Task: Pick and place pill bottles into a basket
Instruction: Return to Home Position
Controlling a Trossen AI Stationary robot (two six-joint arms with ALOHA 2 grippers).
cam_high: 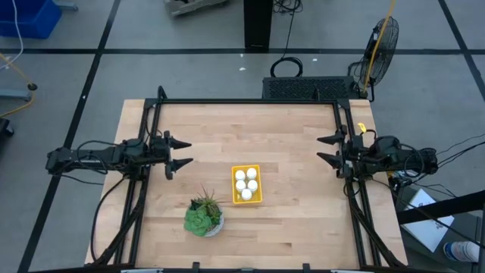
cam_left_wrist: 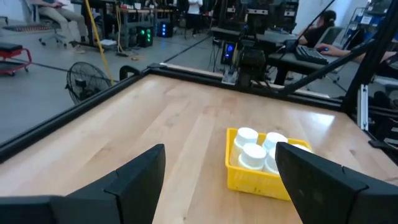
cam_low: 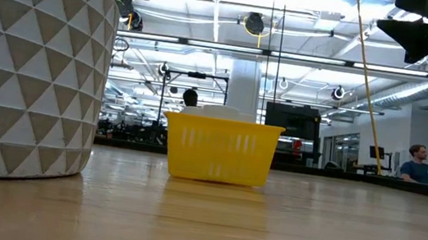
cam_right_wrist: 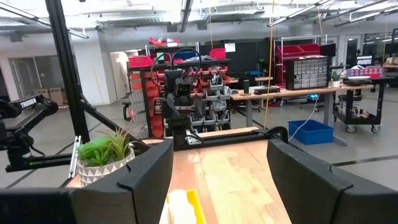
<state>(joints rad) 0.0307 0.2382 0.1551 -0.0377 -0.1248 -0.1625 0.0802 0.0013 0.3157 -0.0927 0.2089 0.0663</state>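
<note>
My left pincer [cam_high: 184, 152] hangs at the left-middle of the overhead frame with its jaws spread wide and nothing between them. In its own wrist camera the two dark fingers [cam_left_wrist: 137, 177] stand well apart with the yellow basket beyond them. The right pincer [cam_high: 322, 148] mirrors it at the right-middle, also wide open and holding nothing. Both sit well apart from the load.

Between them, a little below centre, the yellow basket [cam_high: 246, 202] rests on the wooden table [cam_high: 288, 129]. All five white pill bottles [cam_high: 246, 183] stand inside it, caps up and packed close. From the left wrist I see their caps [cam_left_wrist: 247, 135] above the basket wall [cam_left_wrist: 255, 180].

The potted plant [cam_high: 203, 218] sits just beside the basket, toward the lower left.

I can read no label on the bottles. In the right wrist camera, the far arm [cam_right_wrist: 18, 104] carries white lettering that looks like TROSSEN.
</note>
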